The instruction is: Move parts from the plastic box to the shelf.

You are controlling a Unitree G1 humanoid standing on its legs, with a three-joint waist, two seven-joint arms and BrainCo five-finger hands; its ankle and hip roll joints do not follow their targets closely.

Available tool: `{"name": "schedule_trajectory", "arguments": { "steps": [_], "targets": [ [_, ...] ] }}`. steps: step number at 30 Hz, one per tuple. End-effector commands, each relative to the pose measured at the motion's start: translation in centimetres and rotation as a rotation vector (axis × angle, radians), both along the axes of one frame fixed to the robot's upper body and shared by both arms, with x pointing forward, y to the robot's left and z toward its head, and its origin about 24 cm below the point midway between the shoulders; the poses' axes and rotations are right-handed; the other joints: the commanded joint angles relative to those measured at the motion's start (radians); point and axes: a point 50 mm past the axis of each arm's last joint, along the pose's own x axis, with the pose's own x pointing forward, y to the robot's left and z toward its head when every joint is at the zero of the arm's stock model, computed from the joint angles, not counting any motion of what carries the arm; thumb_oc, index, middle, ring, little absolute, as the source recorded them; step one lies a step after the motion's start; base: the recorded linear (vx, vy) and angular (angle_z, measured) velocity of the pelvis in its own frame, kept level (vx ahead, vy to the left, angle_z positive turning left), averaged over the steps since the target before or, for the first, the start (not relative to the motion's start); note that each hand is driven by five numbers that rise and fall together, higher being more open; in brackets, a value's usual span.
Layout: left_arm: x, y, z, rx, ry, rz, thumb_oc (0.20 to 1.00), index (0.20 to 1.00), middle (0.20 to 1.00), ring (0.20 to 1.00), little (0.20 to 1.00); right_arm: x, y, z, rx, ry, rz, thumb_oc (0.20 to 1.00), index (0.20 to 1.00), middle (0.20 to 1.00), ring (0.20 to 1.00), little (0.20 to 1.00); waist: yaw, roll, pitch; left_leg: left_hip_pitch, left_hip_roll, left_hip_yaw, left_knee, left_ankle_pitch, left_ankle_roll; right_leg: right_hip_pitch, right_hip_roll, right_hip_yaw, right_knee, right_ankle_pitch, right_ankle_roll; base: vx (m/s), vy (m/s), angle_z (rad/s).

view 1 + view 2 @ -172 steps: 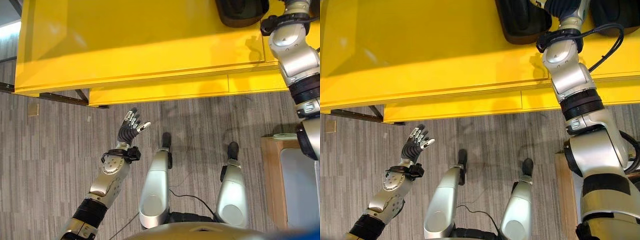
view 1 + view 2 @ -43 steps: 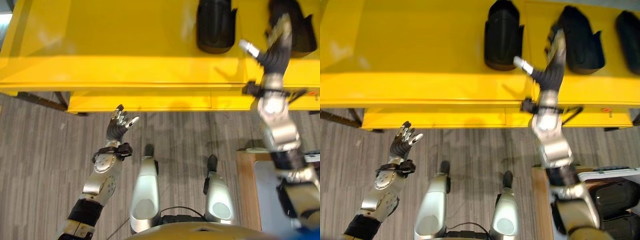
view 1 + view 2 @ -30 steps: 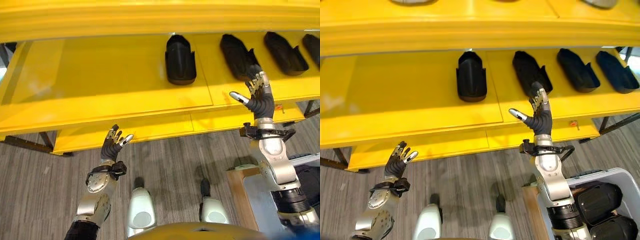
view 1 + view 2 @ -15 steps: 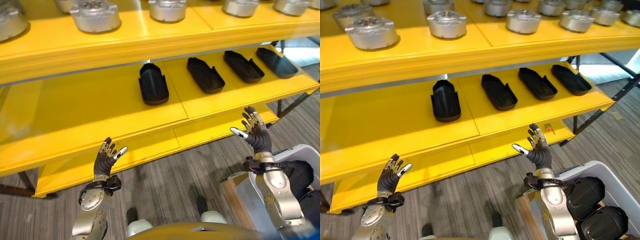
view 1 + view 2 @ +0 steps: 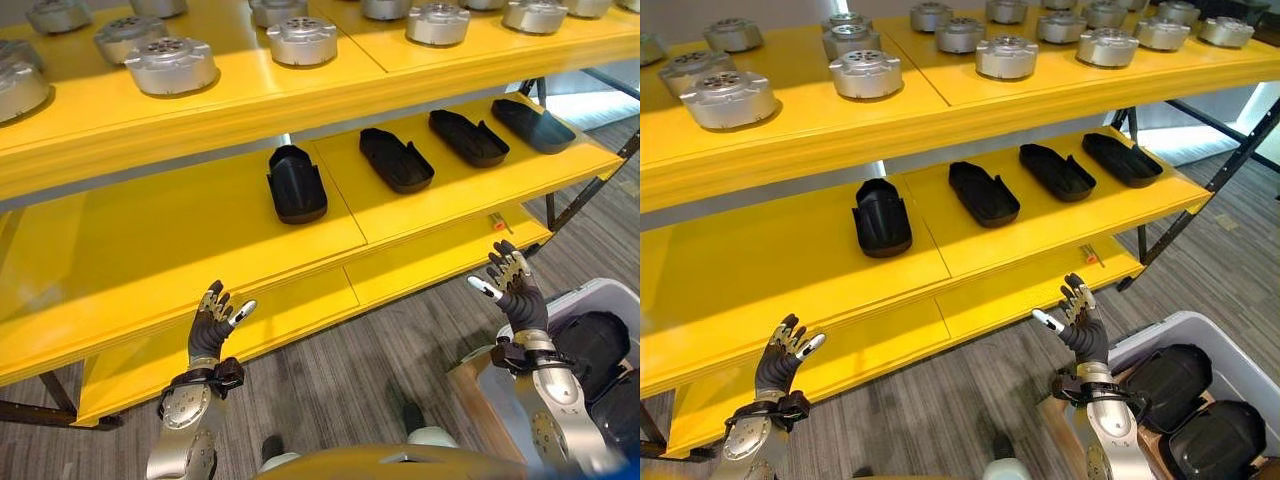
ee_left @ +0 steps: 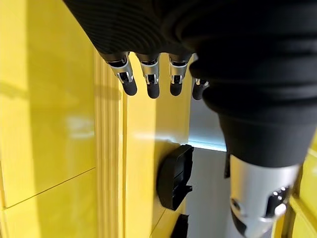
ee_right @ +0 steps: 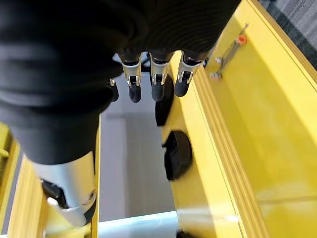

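No legible txt, labels, nos. or signs on any surface in any view.

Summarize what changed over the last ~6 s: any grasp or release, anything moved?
The right hand has drawn back from the yellow shelf, where it reached among the black parts, and now hangs open, empty, before the shelf edge above the plastic box. The camera tilted up too, so the picture shifted. No grasp or release shows. The left hand stayed open and raised; the shelf parts lie as before.
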Motion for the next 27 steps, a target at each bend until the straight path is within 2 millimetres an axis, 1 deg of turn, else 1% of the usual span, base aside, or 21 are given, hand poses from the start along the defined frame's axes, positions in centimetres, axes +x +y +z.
{"name": "schedule_trajectory", "arguments": {
  "steps": [1, 2, 4, 6, 7, 8, 9, 10, 12, 13, 14, 15, 16, 17, 18, 20, 21, 22, 23, 24, 27],
  "targets": [
    [1.8, 0.1, 2.9, 0.008, -0.18, 0.02, 1.0, 1.0, 1.0, 1.0, 1.0, 1.0, -2.1, 5.0, -0.108, -0.252, -0.066, 1.0, 1.0, 1.0, 1.0, 1.0, -0.007, 0.039, 0.059, -0.064, 0.096, -0.073, 0.018, 0.177, 0.034, -0.106, 0.039, -0.004, 0.339, -0.236, -0.057, -0.06, -0.181, -0.19],
    [1.8, 0.1, 2.9, 0.008, -0.18, 0.02, 1.0, 1.0, 1.0, 1.0, 1.0, 1.0, -2.1, 5.1, -0.108, -0.252, -0.067, 1.0, 1.0, 1.0, 1.0, 1.0, -0.009, 0.04, 0.059, -0.066, 0.098, -0.076, 0.017, 0.179, 0.033, -0.109, 0.041, -0.006, 0.344, -0.238, -0.059, -0.1, -0.278, -0.13],
    [2.2, -0.7, 2.8, -0.027, -0.189, -0.012, 1.0, 1.0, 1.0, 1.0, 1.0, 0.5, -2.5, 5.1, -0.128, -0.255, -0.081, 1.0, 1.0, 1.0, 1.0, 1.0, 0.007, 0.037, 0.078, -0.112, 0.098, -0.118, 0.031, 0.263, 0.046, -0.109, 0.063, -0.022, 0.356, -0.251, -0.09, -0.11, -0.314, -0.01],
    [3.0, -1.5, 2.8, -0.041, -0.191, -0.052, 1.0, 1.0, 1.0, 1.0, 1.0, 0.2, -3.0, 5.3, -0.165, -0.267, -0.123, 1.0, 1.0, 1.0, 1.0, 1.0, 0.009, 0.025, 0.088, -0.165, 0.08, -0.088, 0.057, 0.294, 0.063, -0.08, 0.053, -0.068, 0.321, -0.239, -0.107, -0.1, -0.345, 0.24],
    [3.3, -1.7, 2.8, -0.042, -0.194, -0.068, 1.0, 1.0, 1.0, 1.0, 1.0, 0.1, -2.9, 5.2, -0.148, -0.266, -0.125, 1.0, 1.0, 1.0, 1.0, 1.0, 0.001, 0.014, 0.094, -0.177, 0.053, -0.045, 0.083, 0.253, 0.072, -0.058, 0.044, -0.092, 0.299, -0.233, -0.112, -0.09, -0.303, 0.77],
    [3.2, -1.8, 2.9, -0.042, -0.197, -0.083, 1.0, 1.0, 1.0, 1.0, 1.0, 0.0, -2.8, 4.9, -0.135, -0.252, -0.12, 1.0, 1.0, 1.0, 1.0, 1.0, 0.005, 0.009, 0.095, -0.182, 0.022, -0.063, 0.1, 0.219, 0.08, -0.044, 0.042, -0.104, 0.271, -0.218, -0.109, -0.1, -0.296, 0.95],
    [3.1, -1.8, 2.8, -0.042, -0.197, -0.085, 1.0, 1.0, 1.0, 1.0, 1.0, 0.1, -2.3, 4.6, -0.113, -0.241, -0.097, 1.0, 1.0, 1.0, 1.0, 1.0, 0.013, 0.003, 0.092, -0.187, -0.049, -0.111, 0.129, 0.14, 0.101, -0.03, 0.044, -0.107, 0.224, -0.194, -0.106, -0.07, -0.231, 0.76],
    [2.9, -1.6, 2.8, -0.033, -0.195, -0.084, 1.0, 1.0, 1.0, 1.0, 1.0, 0.0, -1.8, 4.1, -0.094, -0.225, -0.066, 1.0, 1.0, 1.0, 1.0, 1.0, 0.025, -0.003, 0.091, -0.195, -0.135, -0.169, 0.16, 0.082, 0.117, -0.015, 0.046, -0.104, 0.177, -0.167, -0.106, -0.03, -0.215, 0.38],
    [2.4, -1.4, 2.9, -0.029, -0.196, -0.078, 1.0, 1.0, 1.0, 1.0, 1.0, -0.1, -1.2, 3.6, -0.076, -0.198, -0.022, 1.0, 1.0, 1.0, 1.0, 1.0, 0.037, -0.01, 0.084, -0.192, -0.258, -0.222, 0.179, 0.0, 0.147, -0.001, 0.06, -0.106, 0.12, -0.135, -0.108, 0.01, -0.171, 0.14],
    [2.1, -1.3, 3.0, -0.028, -0.202, -0.064, 1.0, 1.0, 1.0, 1.0, 1.0, 0.0, -1.0, 3.4, -0.073, -0.189, -0.003, 1.0, 1.0, 1.0, 1.0, 1.0, 0.054, -0.012, 0.082, -0.185, -0.332, -0.27, 0.202, -0.043, 0.164, 0.003, 0.076, -0.094, 0.103, -0.124, -0.106, 0.02, -0.158, -0.18],
    [1.9, -1.1, 3.2, -0.021, -0.211, -0.054, 1.0, 1.0, 1.0, 1.0, 1.0, 0.3, -0.8, 3.3, -0.082, -0.185, 0.019, 1.0, 1.0, 1.0, 1.0, 1.0, 0.067, -0.012, 0.076, -0.175, -0.384, -0.317, 0.208, -0.072, 0.184, 0.007, 0.095, -0.076, 0.083, -0.113, -0.105, 0.04, -0.141, -0.48],
    [1.7, -1.1, 3.2, -0.02, -0.212, -0.053, 1.0, 1.0, 1.0, 1.0, 1.0, 0.4, -0.7, 3.3, -0.085, -0.183, 0.031, 1.0, 1.0, 1.0, 1.0, 1.0, 0.074, -0.012, 0.068, -0.166, -0.411, -0.349, 0.202, -0.085, 0.202, 0.008, 0.111, -0.059, 0.068, -0.103, -0.105, 0.04, -0.081, -0.67],
    [1.6, -1.1, 3.2, -0.02, -0.211, -0.053, 1.0, 1.0, 1.0, 1.0, 1.0, 0.4, -0.7, 3.3, -0.085, -0.182, 0.031, 1.0, 1.0, 1.0, 1.0, 1.0, 0.075, -0.012, 0.069, -0.163, -0.411, -0.348, 0.203, -0.088, 0.203, 0.011, 0.111, -0.058, 0.066, -0.103, -0.104, 0.06, -0.088, -0.86],
    [1.3, -0.9, 3.6, -0.009, -0.227, -0.041, 1.0, 1.0, 1.0, 1.0, 1.0, 1.2, 0.0, 3.3, -0.082, -0.194, 0.058, 1.0, 1.0, 1.0, 1.0, 1.0, 0.116, -0.017, 0.063, -0.158, -0.486, -0.509, 0.225, -0.107, 0.227, 0.008, 0.145, 0.004, 0.054, -0.086, -0.113, 0.06, -0.057, -0.74],
    [1.4, -0.9, 3.6, -0.012, -0.233, -0.041, 1.0, 1.0, 1.0, 1.0, 1.0, 1.4, 0.1, 3.4, -0.078, -0.199, 0.064, 1.0, 1.0, 1.0, 1.0, 1.0, 0.12, -0.019, 0.06, -0.17, -0.492, -0.532, 0.224, -0.093, 0.225, 0.006, 0.15, 0.018, 0.049, -0.079, -0.113, 0.08, -0.061, -0.91],
    [1.4, -1.1, 3.5, -0.019, -0.232, -0.053, 1.0, 1.0, 1.0, 1.0, 1.0, 1.5, 0.3, 3.5, -0.068, -0.204, 0.078, 1.0, 1.0, 1.0, 1.0, 1.0, 0.117, -0.022, 0.057, -0.167, -0.497, -0.527, 0.218, -0.089, 0.228, 0.015, 0.154, 0.022, 0.036, -0.072, -0.11, 0.04, 0.005, -0.88],
    [1.8, -1.5, 3.5, -0.043, -0.236, -0.066, 1.0, 1.0, 1.0, 1.0, 1.0, 1.2, 0.5, 3.4, -0.036, -0.199, 0.076, 1.0, 1.0, 1.0, 1.0, 1.0, 0.105, -0.029, 0.047, -0.161, -0.471, -0.479, 0.202, -0.081, 0.229, 0.02, 0.149, 0.0, 0.031, -0.069, -0.107, 0.02, 0.029, -0.54],
    [1.9, -1.6, 3.5, -0.043, -0.234, -0.073, 1.0, 1.0, 1.0, 1.0, 1.0, 1.0, 0.4, 3.2, -0.024, -0.189, 0.071, 1.0, 1.0, 1.0, 1.0, 1.0, 0.102, -0.032, 0.045, -0.159, -0.463, -0.47, 0.194, -0.076, 0.227, 0.021, 0.149, -0.009, 0.027, -0.072, -0.108, 0.04, 0.042, -0.13],
    [1.8, -1.6, 3.3, -0.043, -0.222, -0.077, 1.0, 1.0, 1.0, 1.0, 1.0, 0.8, 0.5, 3.0, -0.013, -0.181, 0.07, 1.0, 1.0, 1.0, 1.0, 1.0, 0.101, -0.035, 0.038, -0.152, -0.459, -0.473, 0.179, -0.077, 0.234, 0.024, 0.151, -0.009, 0.017, -0.073, -0.11, 0.04, 0.032, 0.15],
    [1.8, -1.7, 3.2, -0.044, -0.215, -0.078, 1.0, 1.0, 1.0, 1.0, 1.0, 0.8, 0.6, 2.8, -0.003, -0.173, 0.071, 1.0, 1.0, 1.0, 1.0, 1.0, 0.104, -0.04, 0.031, -0.142, -0.46, -0.479, 0.169, -0.076, 0.241, 0.027, 0.153, -0.003, 0.013, -0.07, -0.11, 0.07, 0.037, 0.1],
    [1.3, -1.5, 2.9, -0.043, -0.195, -0.074, 1.0, 1.0, 1.0, 1.0, 1.0, 0.8, 0.5, 2.7, -0.005, -0.16, 0.067, 1.0, 1.0, 1.0, 1.0, 1.0, 0.104, -0.047, 0.024, -0.128, -0.455, -0.457, 0.155, -0.08, 0.254, 0.04, 0.156, 0.017, 0.005, -0.06, -0.106, 0.07, 0.053, -0.06]
  ]
}}
